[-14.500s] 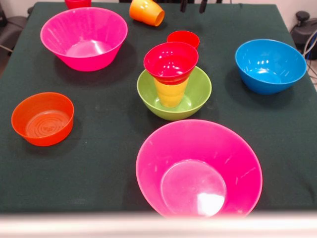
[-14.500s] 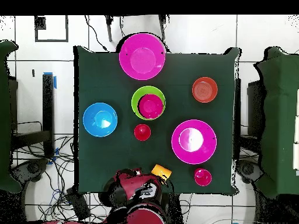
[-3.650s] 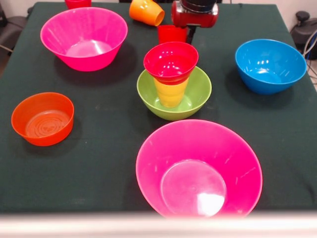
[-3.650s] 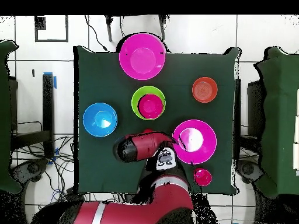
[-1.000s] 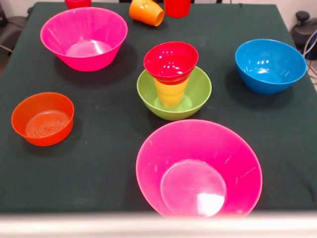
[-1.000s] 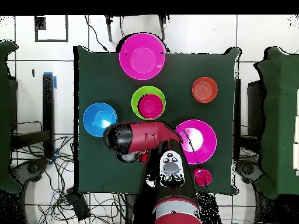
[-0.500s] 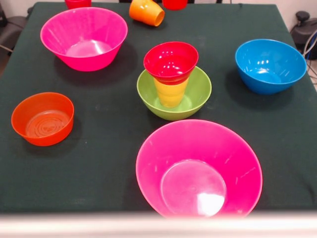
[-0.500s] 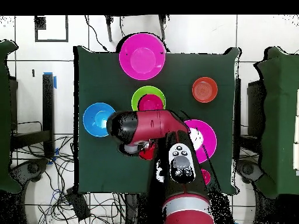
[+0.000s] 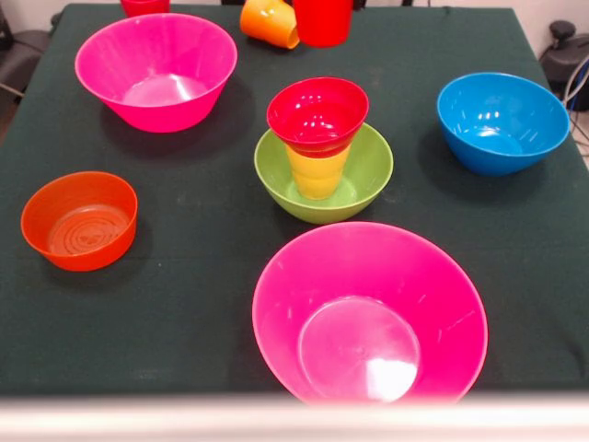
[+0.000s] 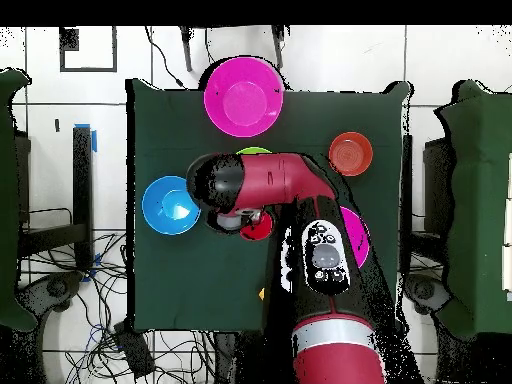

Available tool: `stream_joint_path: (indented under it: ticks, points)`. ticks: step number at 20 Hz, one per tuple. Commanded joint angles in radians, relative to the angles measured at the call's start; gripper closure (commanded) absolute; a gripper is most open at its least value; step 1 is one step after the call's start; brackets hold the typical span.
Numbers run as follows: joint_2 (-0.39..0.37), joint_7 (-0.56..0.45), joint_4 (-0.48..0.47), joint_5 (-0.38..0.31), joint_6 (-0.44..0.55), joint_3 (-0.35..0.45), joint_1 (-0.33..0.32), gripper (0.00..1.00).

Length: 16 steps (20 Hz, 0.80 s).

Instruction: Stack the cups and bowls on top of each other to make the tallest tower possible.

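Red cup (image 9: 323, 20) now hangs higher than before.

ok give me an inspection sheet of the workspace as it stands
surface: dark green tablecloth, flat.
job's things: tower of lime-green bowl, yellow cup and small red bowl; red cup held up just behind the tower; orange cup on its side; two hot-pink bowls, blue bowl and orange bowl stand apart.
clutter: nothing seen.
gripper: closed on the red cup.
cables: loose cables on the floor around the table.
surroundings: tiled floor, dark furniture at both sides.
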Motion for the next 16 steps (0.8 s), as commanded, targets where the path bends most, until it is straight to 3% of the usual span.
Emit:
stream_joint_path:
  ticks: [1, 8, 16]
  points:
    - [0.109, -0.135, -0.178, -0.04, 0.089, 0.115, -0.007, 1.0]
    - [0.13, -0.148, -0.229, -0.046, 0.099, 0.126, -0.003, 1.0]
    - [0.124, -0.165, -0.212, -0.057, 0.058, 0.136, -0.01, 1.0]
